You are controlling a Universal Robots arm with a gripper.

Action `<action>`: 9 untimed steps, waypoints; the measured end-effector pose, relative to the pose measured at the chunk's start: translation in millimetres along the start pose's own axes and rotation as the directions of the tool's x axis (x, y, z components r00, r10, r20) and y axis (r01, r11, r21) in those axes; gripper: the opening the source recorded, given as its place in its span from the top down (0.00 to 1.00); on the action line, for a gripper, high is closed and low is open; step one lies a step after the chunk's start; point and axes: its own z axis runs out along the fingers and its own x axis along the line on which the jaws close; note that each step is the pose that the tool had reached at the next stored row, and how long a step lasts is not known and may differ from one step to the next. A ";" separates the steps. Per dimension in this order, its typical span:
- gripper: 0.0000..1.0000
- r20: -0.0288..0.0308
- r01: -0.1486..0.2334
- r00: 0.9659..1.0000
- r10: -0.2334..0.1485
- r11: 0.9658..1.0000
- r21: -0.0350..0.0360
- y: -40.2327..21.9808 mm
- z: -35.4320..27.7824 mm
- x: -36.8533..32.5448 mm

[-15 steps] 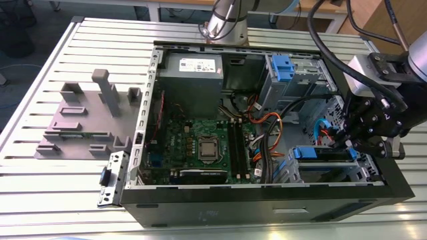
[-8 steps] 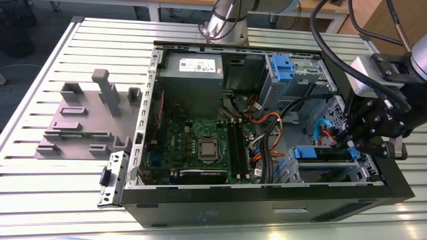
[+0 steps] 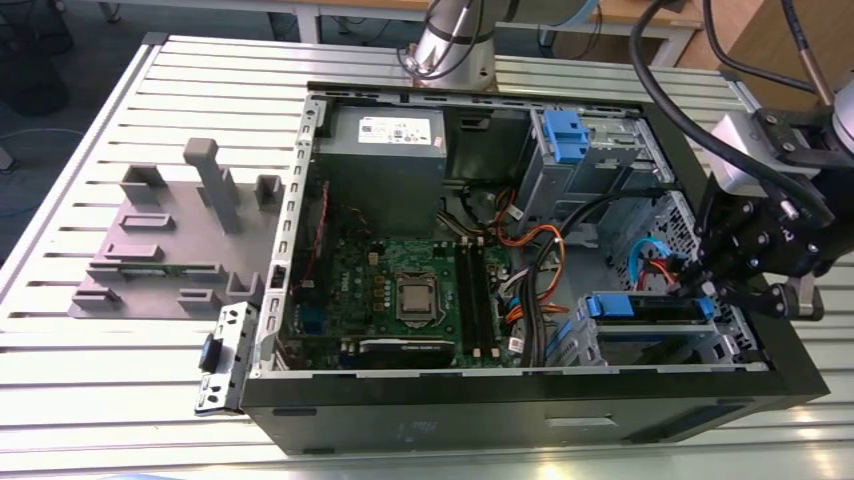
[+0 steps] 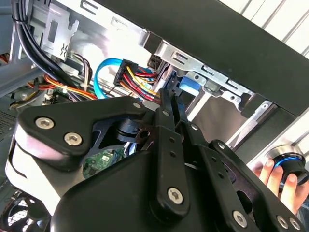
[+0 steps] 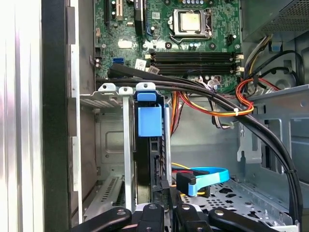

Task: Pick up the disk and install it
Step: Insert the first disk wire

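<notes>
The disk (image 5: 150,145) stands on edge in the drive bay (image 5: 104,145) at the near corner of the open computer case (image 3: 534,400), its long axis running into the bay, straight ahead of the gripper (image 5: 163,212). The narrowly parted jaws sit at its rear edge; whether they actually pinch it cannot be told. The case rests on the slatted table (image 3: 107,380).

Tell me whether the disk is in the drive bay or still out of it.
In the bay. The disk stands on edge between the grey metal drive bay rails inside the case, blue caddy end outward, with the gripper at its edge.
</notes>
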 end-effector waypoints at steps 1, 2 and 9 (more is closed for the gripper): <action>0.83 0.000 0.000 1.000 0.000 1.000 0.000 0.0 0.0 0.3; 0.83 0.000 0.000 1.000 0.000 1.000 0.000 0.0 0.1 0.7; 0.83 0.000 0.000 1.000 0.000 1.000 0.000 -0.5 1.3 1.7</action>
